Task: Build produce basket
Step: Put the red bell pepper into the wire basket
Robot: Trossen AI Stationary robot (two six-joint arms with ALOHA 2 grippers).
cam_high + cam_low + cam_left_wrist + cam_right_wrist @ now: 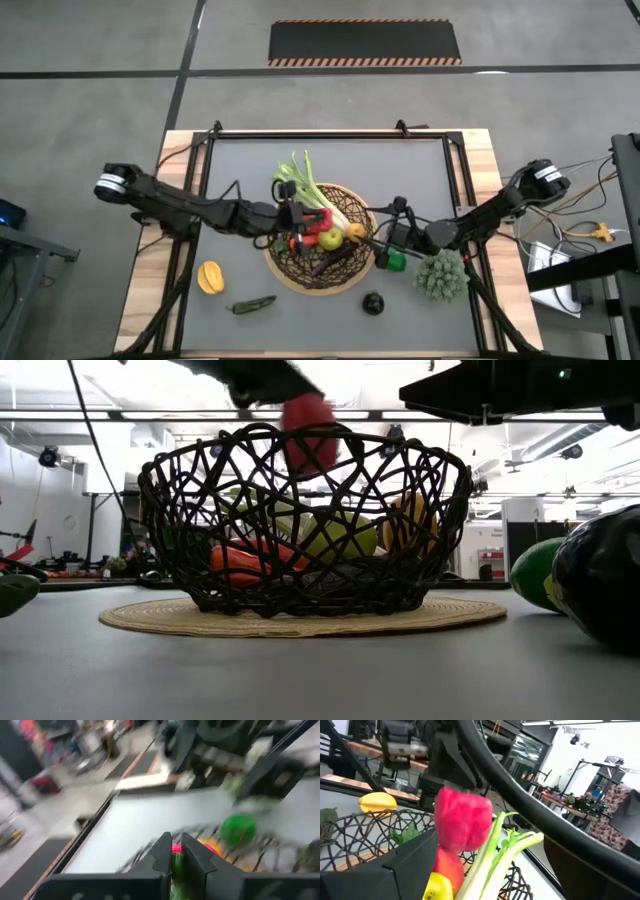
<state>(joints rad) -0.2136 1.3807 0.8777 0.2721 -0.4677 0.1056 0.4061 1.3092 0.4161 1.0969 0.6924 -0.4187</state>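
Note:
The dark wicker basket [320, 262] sits mid-table on a tan mat [300, 622]. Inside lie a leek [312, 188], a carrot [250, 565], a yellow-green fruit [330, 240] and an orange-coloured fruit. My left gripper [303, 217] is over the basket, shut on a red pepper [319, 220]. My right gripper [398, 236] hovers open at the basket's right rim, above a green lime [392, 261] that lies on the table. On the table also lie a dark eggplant [373, 302], a green chili [250, 305] and a yellow fruit. My left gripper pinches the red pepper at its top, by the green stem end [176, 865], between both fingers [161, 855]. The fingers come from the table's left, slanting down. The pepper [462, 820] hangs below them, lifted clear, just above the basket's rim [300, 435].
A pale green bushy vegetable [441, 276] lies on the table near the right arm. A black frame [330, 135] borders the grey mat. Open grey surface lies toward the far edge and along the near edge between the loose produce.

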